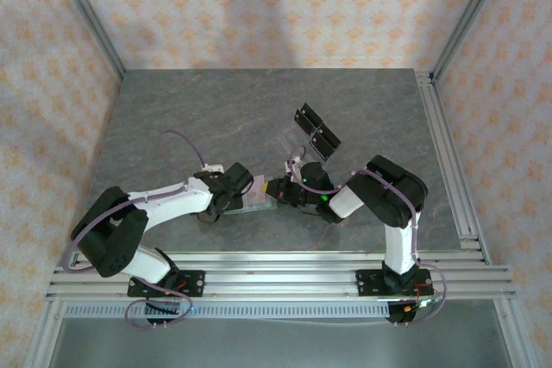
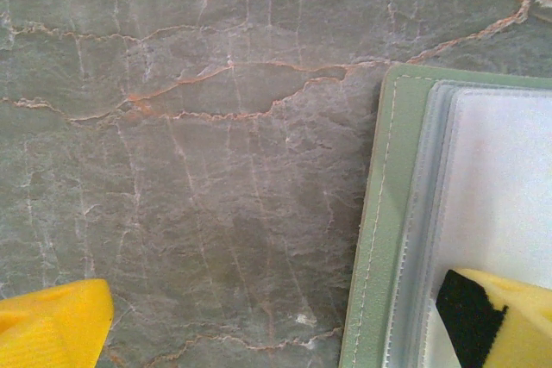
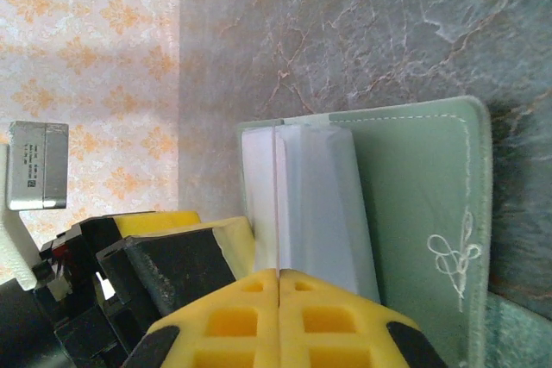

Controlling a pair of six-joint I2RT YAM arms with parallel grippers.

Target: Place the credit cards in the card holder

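The card holder (image 3: 414,187), a sage-green wallet, lies open on the stone table with its clear sleeves (image 3: 323,204) facing up. My right gripper (image 3: 279,275) is shut on a thin pale credit card (image 3: 263,187), seen almost edge-on, whose far end lies at the sleeves. In the top view the right gripper (image 1: 280,189) meets the card holder (image 1: 259,204) from the right. My left gripper (image 2: 276,321) stands open wide over the holder's left edge (image 2: 379,239). One of its yellow fingers (image 2: 504,316) rests on the clear sleeve, the other (image 2: 52,329) over bare table.
A clear acrylic rack (image 1: 315,133) with black pieces stands behind the right gripper. Aluminium rails (image 1: 276,269) run along the near edge and another set (image 1: 448,161) along the right side. Patterned walls close in the table.
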